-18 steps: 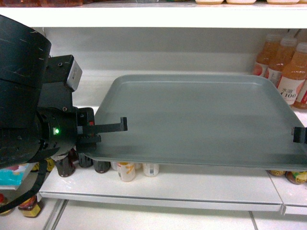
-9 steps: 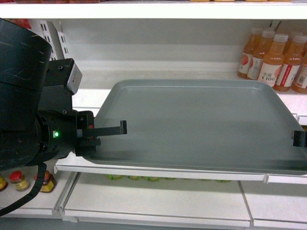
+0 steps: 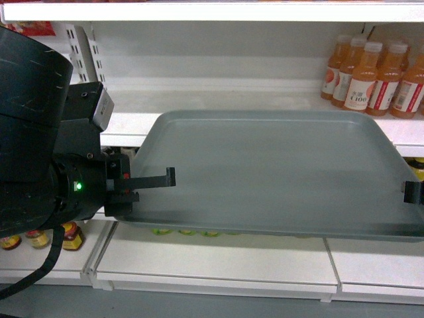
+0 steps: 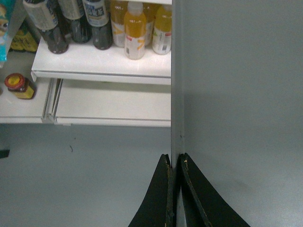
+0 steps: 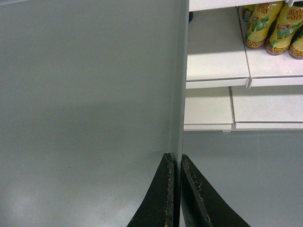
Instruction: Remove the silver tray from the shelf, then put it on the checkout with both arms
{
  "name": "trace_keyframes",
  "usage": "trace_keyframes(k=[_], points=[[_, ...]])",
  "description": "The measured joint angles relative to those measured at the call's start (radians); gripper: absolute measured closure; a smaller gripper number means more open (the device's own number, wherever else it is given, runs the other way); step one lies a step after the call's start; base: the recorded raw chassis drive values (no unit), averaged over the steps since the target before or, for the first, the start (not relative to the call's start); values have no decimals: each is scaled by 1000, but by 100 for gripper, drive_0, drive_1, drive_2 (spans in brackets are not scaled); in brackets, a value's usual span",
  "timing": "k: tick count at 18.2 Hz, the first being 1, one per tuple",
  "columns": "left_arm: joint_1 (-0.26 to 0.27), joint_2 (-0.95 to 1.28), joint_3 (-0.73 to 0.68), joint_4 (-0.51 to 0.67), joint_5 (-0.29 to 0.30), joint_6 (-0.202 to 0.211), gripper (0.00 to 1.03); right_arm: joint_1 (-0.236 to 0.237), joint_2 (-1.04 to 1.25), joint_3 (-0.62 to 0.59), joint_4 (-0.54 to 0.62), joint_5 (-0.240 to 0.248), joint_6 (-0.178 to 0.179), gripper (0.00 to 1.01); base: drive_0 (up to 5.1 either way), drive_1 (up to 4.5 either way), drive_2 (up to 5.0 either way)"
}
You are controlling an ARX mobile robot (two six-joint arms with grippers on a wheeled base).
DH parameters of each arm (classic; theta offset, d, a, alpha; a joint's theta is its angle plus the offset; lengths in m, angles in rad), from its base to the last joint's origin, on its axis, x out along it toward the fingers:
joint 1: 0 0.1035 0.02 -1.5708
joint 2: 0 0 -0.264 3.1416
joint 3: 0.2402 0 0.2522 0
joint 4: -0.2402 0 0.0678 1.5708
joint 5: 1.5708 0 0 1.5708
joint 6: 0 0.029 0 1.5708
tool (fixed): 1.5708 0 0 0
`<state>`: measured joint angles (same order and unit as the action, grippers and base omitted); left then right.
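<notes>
**A:** Where is the silver tray?

**B:** The silver tray (image 3: 271, 172) is held roughly level in the air in front of the shelf (image 3: 218, 122), out past its front lip. It fills most of the head view, and its plain grey-green surface carries nothing. The checkout is not in view.

**A:** What holds it?

**B:** Both arms, one on each short edge. The left gripper (image 3: 132, 185) is at the tray's left rim, with one finger lying over the top surface and a green light glowing on the black arm behind it. In the left wrist view, the two black fingers (image 4: 163, 198) are pinched together on the thin rim. The right gripper (image 3: 413, 192) shows only as a small black piece at the tray's right edge in the head view. The right wrist view shows its fingers (image 5: 163, 198) clamped on that rim in the same way.

**A:** What else is around?

**B:** Orange juice bottles (image 3: 371, 76) stand on the shelf board at upper right. Small jars (image 3: 40, 237) sit on a lower board at left. The left wrist view shows dark and yellow bottles (image 4: 135, 28) on a lower board, with grey floor (image 4: 80, 175) beneath.
</notes>
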<state>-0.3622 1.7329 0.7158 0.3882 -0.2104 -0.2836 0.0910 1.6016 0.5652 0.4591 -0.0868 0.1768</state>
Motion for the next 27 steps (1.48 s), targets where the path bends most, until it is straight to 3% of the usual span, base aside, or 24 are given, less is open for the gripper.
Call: trace_keyframes(k=[27], points=[[-1,0,0,6,-2,0,100,1,0,0,6,0,6,98,11,-418,440]])
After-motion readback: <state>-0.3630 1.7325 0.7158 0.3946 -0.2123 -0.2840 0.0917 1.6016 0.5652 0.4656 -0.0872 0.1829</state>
